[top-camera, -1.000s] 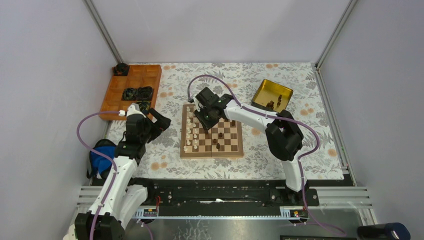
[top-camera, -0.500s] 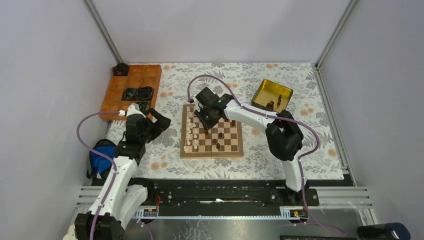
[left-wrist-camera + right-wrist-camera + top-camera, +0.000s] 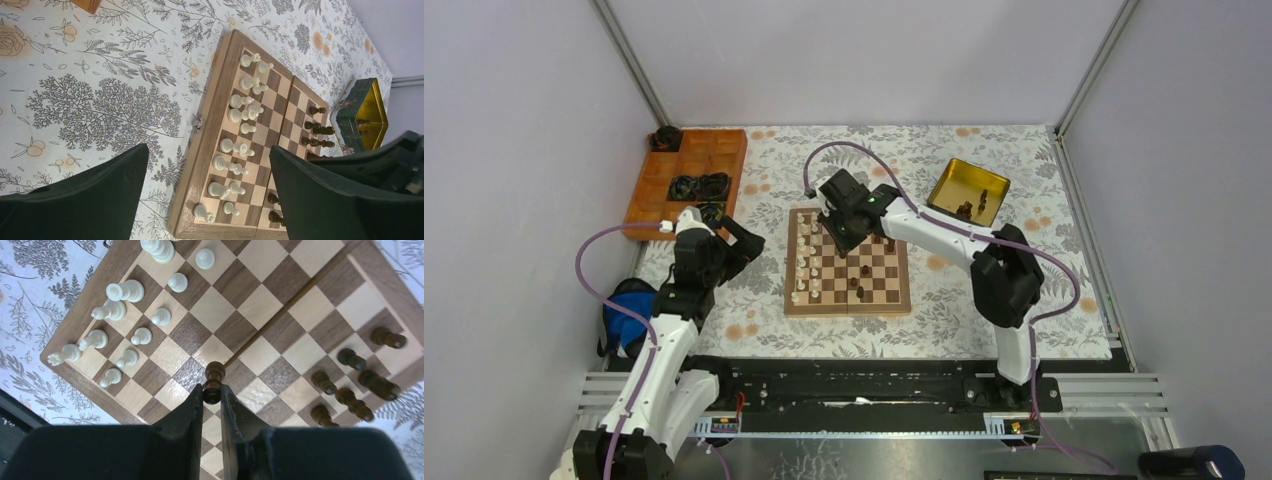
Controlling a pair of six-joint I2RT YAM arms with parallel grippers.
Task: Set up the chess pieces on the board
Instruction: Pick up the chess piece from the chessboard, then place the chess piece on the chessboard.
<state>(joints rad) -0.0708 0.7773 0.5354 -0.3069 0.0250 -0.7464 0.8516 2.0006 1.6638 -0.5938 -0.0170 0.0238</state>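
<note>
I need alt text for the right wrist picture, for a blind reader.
The right gripper grips a dark piece over the board. White pieces stand in two rows at the picture's left, dark pieces at its right.

Below the dark piece point(image 3: 214, 374) in my right hand point(image 3: 212, 394), the middle squares of the board point(image 3: 261, 299) lie open, hemmed by cream pieces point(image 3: 125, 291) on one side and dark men point(image 3: 351, 359) on the other.

Right arm point(image 3: 924, 232) reaches far forward, jaws pinching a dark piece point(image 3: 214, 379); left arm point(image 3: 667, 338) stands bent, jaws wide apart.
</note>
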